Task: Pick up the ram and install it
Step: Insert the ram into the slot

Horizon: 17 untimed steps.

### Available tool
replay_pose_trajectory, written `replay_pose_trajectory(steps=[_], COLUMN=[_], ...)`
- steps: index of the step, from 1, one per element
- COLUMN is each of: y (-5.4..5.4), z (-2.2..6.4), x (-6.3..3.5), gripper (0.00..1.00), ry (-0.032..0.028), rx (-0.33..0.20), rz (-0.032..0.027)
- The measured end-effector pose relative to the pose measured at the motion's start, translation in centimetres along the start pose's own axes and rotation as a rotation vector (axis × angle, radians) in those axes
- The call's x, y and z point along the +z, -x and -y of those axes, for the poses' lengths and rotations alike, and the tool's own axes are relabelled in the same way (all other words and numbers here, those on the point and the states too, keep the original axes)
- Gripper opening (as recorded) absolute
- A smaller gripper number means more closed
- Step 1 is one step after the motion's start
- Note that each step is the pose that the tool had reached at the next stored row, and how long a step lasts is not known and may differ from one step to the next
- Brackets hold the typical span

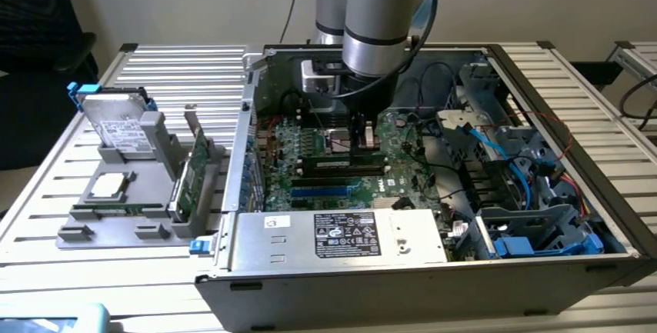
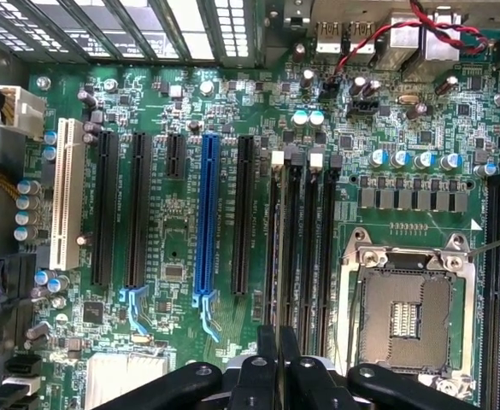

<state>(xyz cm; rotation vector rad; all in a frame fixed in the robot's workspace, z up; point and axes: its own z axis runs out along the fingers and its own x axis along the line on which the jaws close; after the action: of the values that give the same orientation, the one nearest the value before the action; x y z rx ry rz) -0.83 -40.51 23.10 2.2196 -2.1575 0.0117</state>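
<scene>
place: robotics lab or workshop | evidence: 1 industrial robot arm (image 1: 382,18) reaching into an open computer case (image 1: 411,287) | slatted aluminium desk (image 1: 165,71) | grey parts fixture (image 1: 98,234) | bare motherboard (image 2: 174,243) exposed

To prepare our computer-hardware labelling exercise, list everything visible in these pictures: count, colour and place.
open metal computer case: one, grey, on the table
slatted metal table: one, silver, under everything
printed motherboard: one, green, inside the case
boxy labelled power supply: one, silver, case's near edge
plastic parts tray: one, grey, exterior view's left of the case
flat hard drive: one, silver, propped on the tray
bracketed expansion card: one, green, upright on the tray
thin ram stick: one, green, at the memory slots
robot arm: one, grey-blue, reaching into the case
gripper: one, black, closed on the ram stick
</scene>
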Motion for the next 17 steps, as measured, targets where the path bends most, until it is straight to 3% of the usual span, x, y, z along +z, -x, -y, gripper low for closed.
replay_pose_trajectory(steps=[17], y=[0.12], z=[0.01], x=[0.14], gripper=[0.13], ry=[0.0002], rx=[0.001], rz=[-0.0022])
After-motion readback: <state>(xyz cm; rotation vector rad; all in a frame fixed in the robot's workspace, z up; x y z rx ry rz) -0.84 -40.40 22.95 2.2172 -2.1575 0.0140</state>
